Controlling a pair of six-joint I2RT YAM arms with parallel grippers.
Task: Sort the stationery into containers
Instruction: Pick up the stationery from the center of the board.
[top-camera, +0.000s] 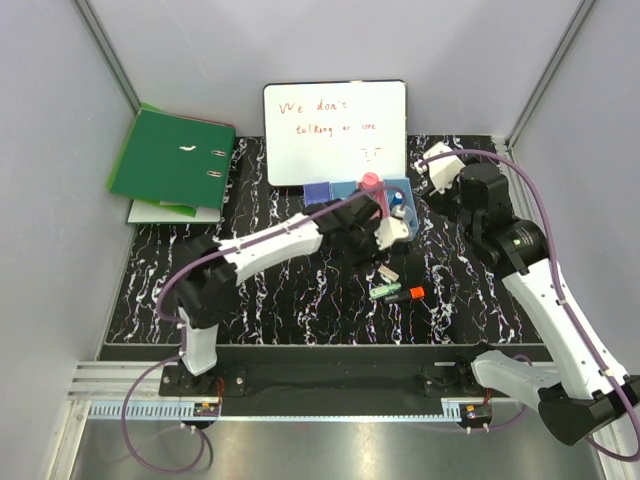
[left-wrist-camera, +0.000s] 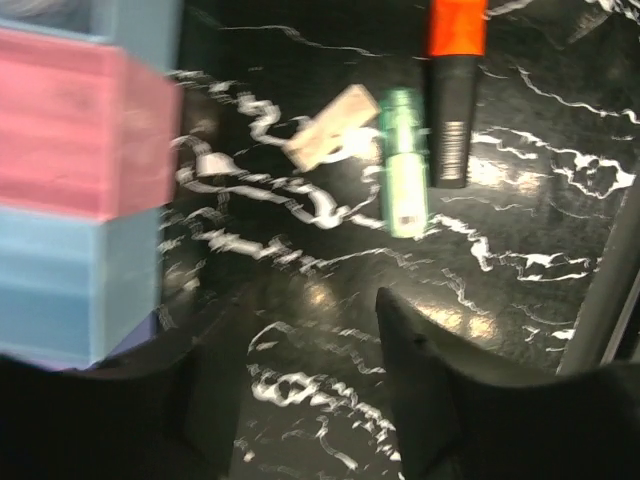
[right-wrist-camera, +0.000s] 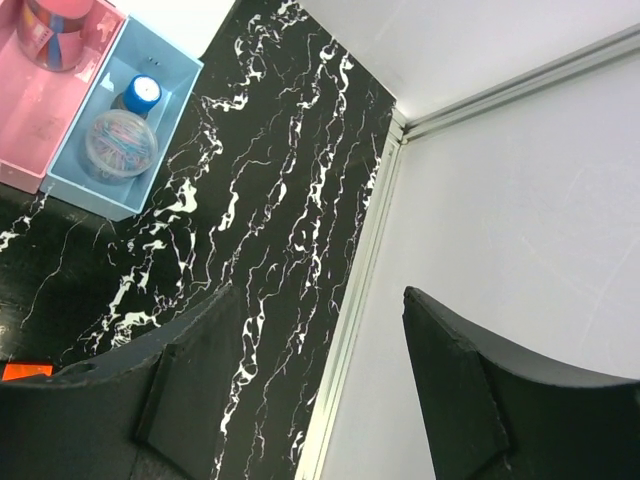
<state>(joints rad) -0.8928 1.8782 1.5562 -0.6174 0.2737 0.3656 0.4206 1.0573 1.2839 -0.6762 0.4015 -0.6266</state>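
Note:
The containers (top-camera: 345, 192) stand in a row in front of the whiteboard. A pink-capped bottle (top-camera: 370, 182) stands in the pink bin (right-wrist-camera: 35, 100). The end light blue bin (right-wrist-camera: 175, 95) holds a blue-capped bottle (right-wrist-camera: 142, 93) and a round piece (right-wrist-camera: 122, 145). A green highlighter (top-camera: 385, 292) and an orange highlighter (top-camera: 410, 293) lie on the mat; both show in the left wrist view, green (left-wrist-camera: 404, 160) and orange (left-wrist-camera: 455, 90). My left gripper (top-camera: 392, 235) is open and empty (left-wrist-camera: 300, 310) beside the bins. My right gripper (top-camera: 437, 160) is open and empty (right-wrist-camera: 318, 295) at the back right. The lilac marker is out of view.
A small beige piece (left-wrist-camera: 330, 140) lies next to the green highlighter. The whiteboard (top-camera: 335, 132) leans at the back. A green ring binder (top-camera: 172, 157) lies at the back left. Grey walls and a metal rail (right-wrist-camera: 350, 330) close the mat's right edge.

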